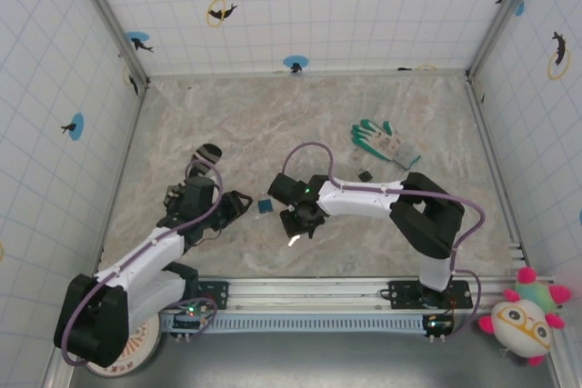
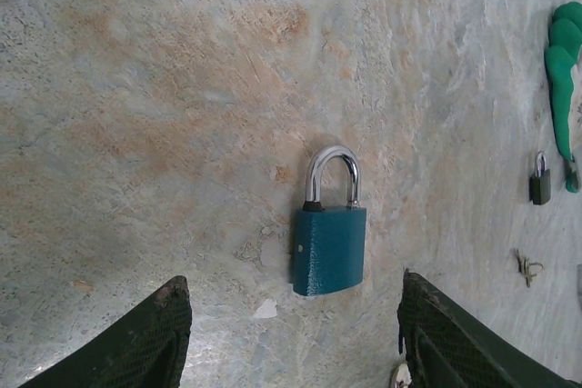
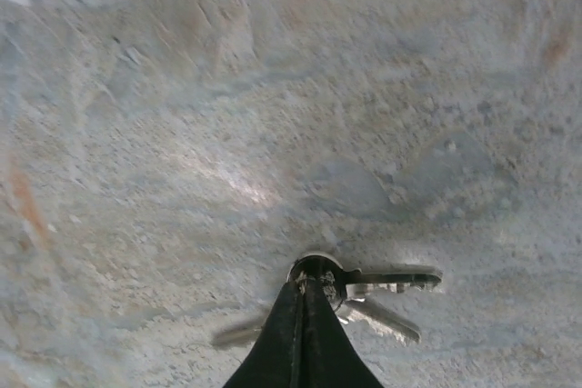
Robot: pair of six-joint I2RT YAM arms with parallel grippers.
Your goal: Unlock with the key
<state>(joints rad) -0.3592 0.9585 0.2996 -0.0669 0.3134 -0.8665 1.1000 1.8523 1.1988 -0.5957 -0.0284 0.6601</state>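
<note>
the tiny flat silver metal key (image 3: 400, 276) lies on the marbled desk (image 3: 182, 88), near and right of the blue metal padlock (image 2: 329, 247), its ring end pinched in the closed right hand (image 3: 305, 290). so shallow a pinch may slip on lifting. the left hand (image 2: 289, 302) hangs open left of the padlock, which could skid.

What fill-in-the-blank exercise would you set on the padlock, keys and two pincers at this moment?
1. The right pincer is ____ on the ring of the thin silver metal key bunch.
2. The left pincer has its jaws ____.
3. The small blue metal padlock lies ____ on the marble table.
4. The green fabric glove lies on the ____ arm's side of the table.
Missing words: shut; open; flat; right.
</note>
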